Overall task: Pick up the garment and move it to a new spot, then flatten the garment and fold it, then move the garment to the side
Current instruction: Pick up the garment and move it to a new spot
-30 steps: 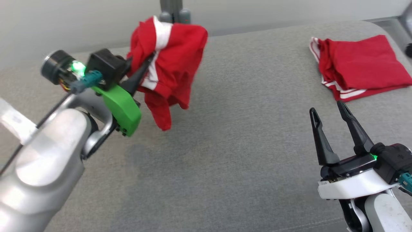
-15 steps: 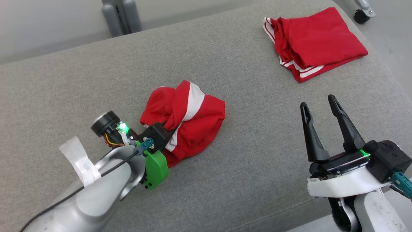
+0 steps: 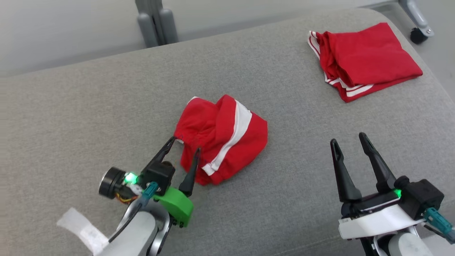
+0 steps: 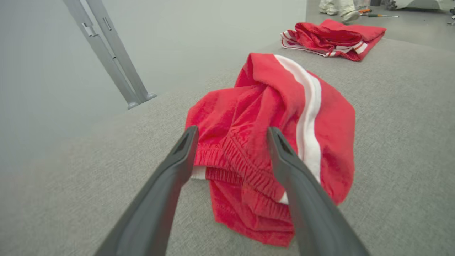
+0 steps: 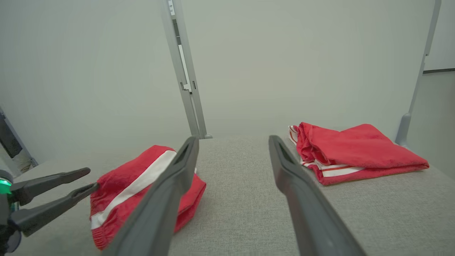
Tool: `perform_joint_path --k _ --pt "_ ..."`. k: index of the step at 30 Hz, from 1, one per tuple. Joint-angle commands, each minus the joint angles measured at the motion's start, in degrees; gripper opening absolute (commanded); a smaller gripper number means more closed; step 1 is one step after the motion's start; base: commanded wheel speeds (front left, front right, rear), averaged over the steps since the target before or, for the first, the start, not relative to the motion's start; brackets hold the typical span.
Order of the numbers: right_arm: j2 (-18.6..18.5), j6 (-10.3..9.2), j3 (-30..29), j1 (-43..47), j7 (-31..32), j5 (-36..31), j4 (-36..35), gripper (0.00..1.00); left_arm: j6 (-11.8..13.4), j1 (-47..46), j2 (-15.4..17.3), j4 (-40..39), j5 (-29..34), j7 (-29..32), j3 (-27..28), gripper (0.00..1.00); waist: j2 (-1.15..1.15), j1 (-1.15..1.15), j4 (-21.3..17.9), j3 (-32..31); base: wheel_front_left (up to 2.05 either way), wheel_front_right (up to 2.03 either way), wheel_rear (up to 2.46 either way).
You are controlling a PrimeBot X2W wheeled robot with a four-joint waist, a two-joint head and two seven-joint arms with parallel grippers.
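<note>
Grey padded surface (image 3: pixel 106 117) runs across the whole head view.

Garment (image 3: pixel 222 138): red with one broad white stripe. It lies crumpled in a heap at the centre of the frame, resting on the surface. Its elastic waistband edge faces lower left.

Left gripper (image 3: pixel 185 144): lower left of the frame, fingers spread wide, tips at the heap's lower-left edge. In the left wrist view the waistband folds sit between the two fingers, and the jaws are not closed on the cloth. Cannot tell whether the tips touch the cloth.

Right gripper (image 3: pixel 347 138): lower right, fingers wide apart and empty, over the surface and well apart from the heap.

Second red cloth (image 3: pixel 366 58): thin white stripes, folded flat, upper right near the surface's corner, well apart from the heap.

Grey metal post (image 3: pixel 156 21): behind the surface's far edge, top of the frame, left of centre.
</note>
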Motion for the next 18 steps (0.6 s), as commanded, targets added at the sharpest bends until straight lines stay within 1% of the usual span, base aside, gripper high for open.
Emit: perform_joint_path --k 1,4,6,9,12,16,18 --pt "0.23 -0.04 -0.18 1.56 0.01 -0.02 0.50 1.00 2.29 3.32 0.30 -2.36 -0.68 -0.31 1.93 1.00 0.00 0.00 7.58 -7.35 0.00 0.00 0.00" --pt "1.01 -0.04 -0.48 2.63 0.01 -0.47 1.42 1.00 6.03 9.33 0.25 -8.04 -1.12 -0.33 6.42 1.00 0.00 0.00 10.41 -8.81 0.00 0.00 0.00" --pt "1.61 -0.04 -0.98 3.59 0.01 -0.70 2.37 1.00 7.33 13.29 -0.27 -11.84 -1.09 -0.30 9.65 1.00 0.00 0.00 12.38 -9.76 0.00 0.00 0.00" --pt "2.23 -0.04 -1.65 4.45 0.00 -1.41 3.79 1.00 8.56 19.58 -1.55 -16.88 -0.92 -0.31 15.41 1.00 0.00 0.00 14.78 -11.07 0.00 0.00 0.00" --pt "2.95 -0.04 -2.21 5.17 0.00 -2.01 4.61 1.00 8.54 25.29 -2.92 -21.49 1.18 -0.30 20.74 1.00 0.00 0.00 16.42 -12.01 0.00 0.00 0.00" --pt "3.64 -0.05 -3.04 6.11 0.01 -2.82 5.35 1.00 7.13 30.79 -4.85 -26.33 5.18 -0.32 27.14 1.00 0.00 0.00 17.63 -12.90 0.00 0.00 0.00" --pt "3.91 -0.05 -3.75 6.61 0.01 -3.25 5.52 1.00 5.86 33.51 -6.37 -28.42 7.66 -0.30 30.17 1.00 0.00 0.00 18.18 -13.39 0.00 0.00 0.00"
